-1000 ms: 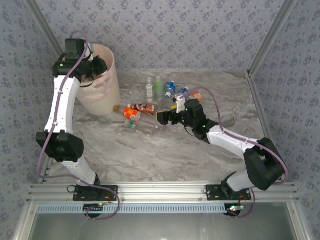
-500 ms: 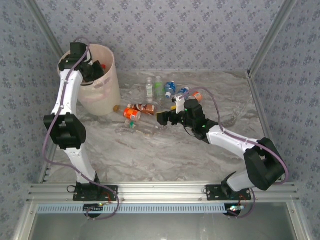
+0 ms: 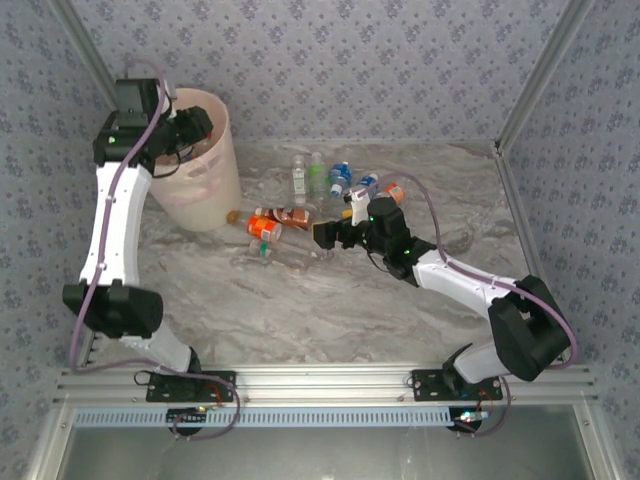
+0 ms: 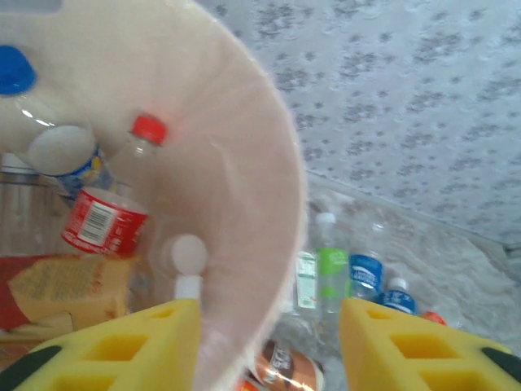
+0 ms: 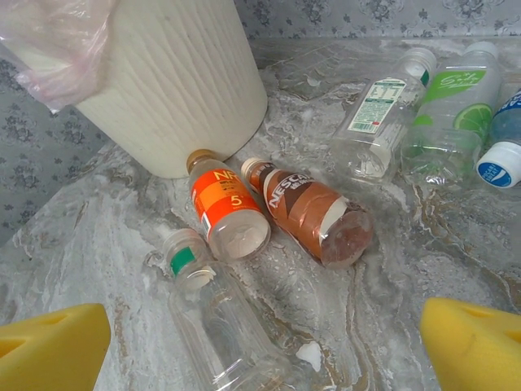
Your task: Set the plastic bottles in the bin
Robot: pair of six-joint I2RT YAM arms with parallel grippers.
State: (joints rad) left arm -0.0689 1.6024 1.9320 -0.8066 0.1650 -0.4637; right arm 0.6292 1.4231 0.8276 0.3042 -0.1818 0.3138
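Note:
The pale pink bin (image 3: 205,175) stands at the back left. My left gripper (image 3: 193,128) hovers open over its rim (image 4: 281,163), holding nothing. Inside lie a red-labelled bottle (image 4: 106,216), a white-capped bottle (image 4: 186,262) and a blue-capped one (image 4: 12,70). My right gripper (image 3: 323,235) is open, well above the table, just short of a clear bottle with a green tag (image 5: 220,326). Beyond it lie an orange-labelled bottle (image 5: 224,208) and a brown one (image 5: 313,212). Further back are white-labelled (image 3: 299,178), green (image 3: 318,175) and blue (image 3: 341,178) bottles.
A yellow and red packet (image 4: 57,285) lies in the bin. An orange-labelled bottle (image 3: 392,190) and a blue one (image 3: 365,183) lie behind my right wrist. Patterned walls close the table at the back and sides. Bare marbled table (image 3: 300,310) lies in front.
My left arm has swung its elbow outward to the left while its gripper stays over the bin. The right arm and the bottles on the table have not moved.

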